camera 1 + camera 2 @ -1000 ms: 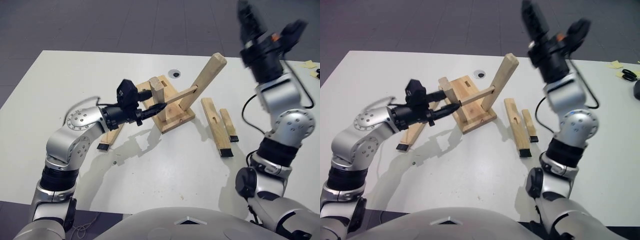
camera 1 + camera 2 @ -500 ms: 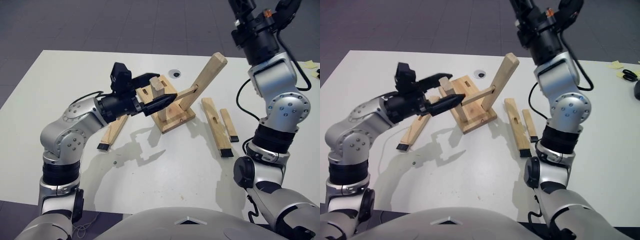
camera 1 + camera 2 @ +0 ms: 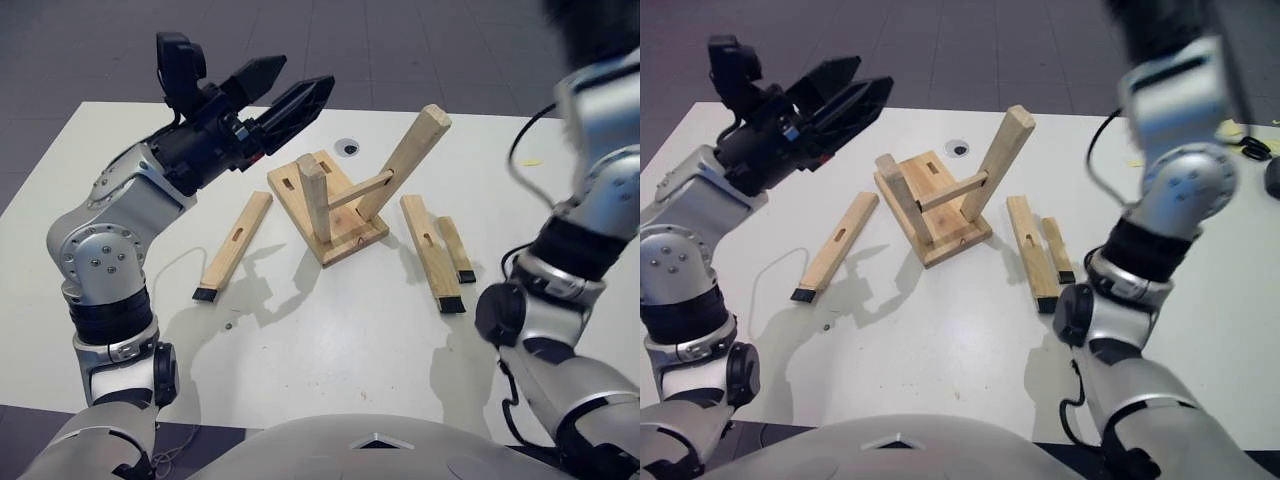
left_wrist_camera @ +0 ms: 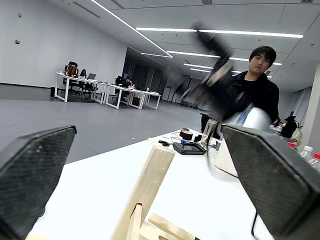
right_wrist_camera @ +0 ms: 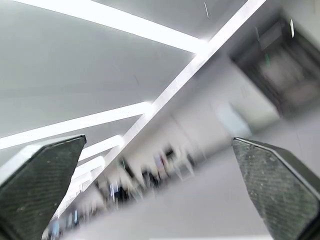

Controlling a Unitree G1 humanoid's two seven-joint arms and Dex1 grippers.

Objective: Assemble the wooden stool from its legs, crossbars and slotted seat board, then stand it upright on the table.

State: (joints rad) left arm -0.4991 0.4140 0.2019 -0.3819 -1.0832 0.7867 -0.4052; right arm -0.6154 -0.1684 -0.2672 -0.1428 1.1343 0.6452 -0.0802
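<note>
The left pincer [image 3: 295, 80] has come off the part-built stool. A second ago it was low, at the upright leg [image 3: 314, 195]. Now it hangs high above the worktop [image 3: 330, 330], off toward 10 o'clock from the seat board [image 3: 345, 235], with its fingers spread wide and nothing between them. The right arm has risen further, and the right pincer [image 5: 159, 140] is also spread and empty, its camera facing the ceiling.

The assembly did not move when it was let go, so I judge that the joints hold without support. Neither arm has a part in hand, so the next step is probably to fetch a loose piece.

The seat board lies flat at mid-worktop, turned corner-on, with open slots showing in its face. The upright leg stands in it near the 6 o'clock corner. A leaning leg [image 3: 408, 155] rises from the 3 o'clock side and tilts toward 1 o'clock. One crossbar [image 3: 357, 189] joins the two.

Three pieces lie loose. One loose leg [image 3: 232, 247] is at 9 o'clock. A second leg [image 3: 432, 250] and a short bar [image 3: 456, 248] lie side by side at 3 o'clock. All three have black tips toward 6 o'clock. The stool looks roughly half built.
</note>
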